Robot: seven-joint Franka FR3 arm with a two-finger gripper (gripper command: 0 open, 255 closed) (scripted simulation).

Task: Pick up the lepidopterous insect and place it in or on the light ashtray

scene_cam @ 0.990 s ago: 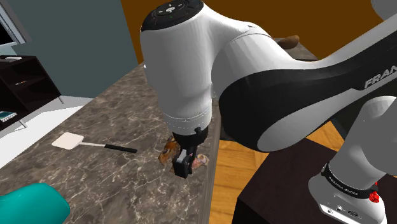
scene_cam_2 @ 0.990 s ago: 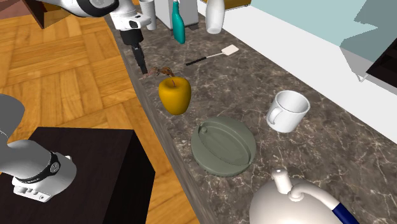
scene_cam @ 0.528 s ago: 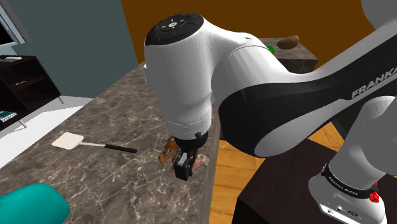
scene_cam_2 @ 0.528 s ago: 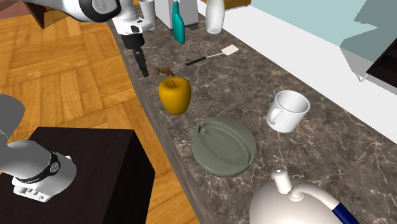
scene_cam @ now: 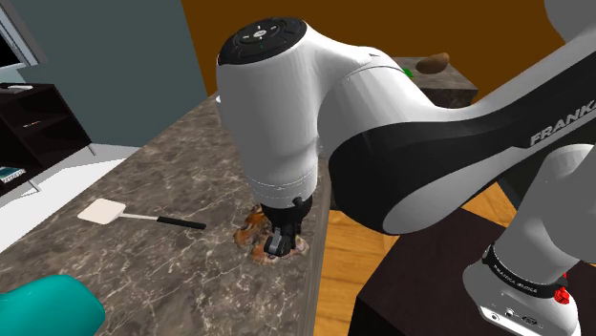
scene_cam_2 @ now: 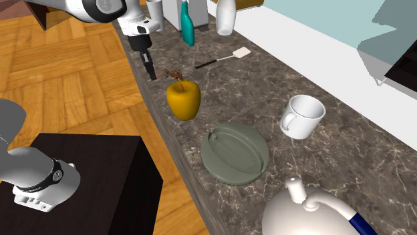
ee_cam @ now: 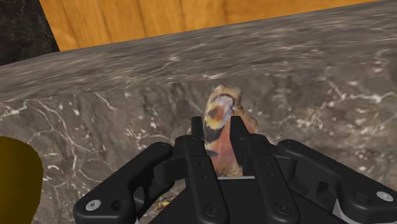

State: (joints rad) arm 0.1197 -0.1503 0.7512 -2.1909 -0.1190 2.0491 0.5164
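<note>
The butterfly (ee_cam: 217, 107) sits at the near edge of the bench (scene_cam_2: 321, 167), at the second exterior view's left, its orange wing clasped between the closed fingers of the tool (ee_cam: 219, 127); we judge the grasp made but the lift not begun; rightward, past a yellow fruit (scene_cam_2: 183, 99), the grey ashtray (scene_cam_2: 257, 143) lies empty, so carrying and placing remain.

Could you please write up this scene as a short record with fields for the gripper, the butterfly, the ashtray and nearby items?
gripper: at the countertop edge, fingers shut on the butterfly
butterfly: orange-brown, low at the countertop, clasped between the fingers
ashtray: grey-green round dish, nothing in it
nearby: yellow fruit between butterfly and ashtray; white mug beside the ashtray
task state: butterfly gripped, not yet in the ashtray
</note>
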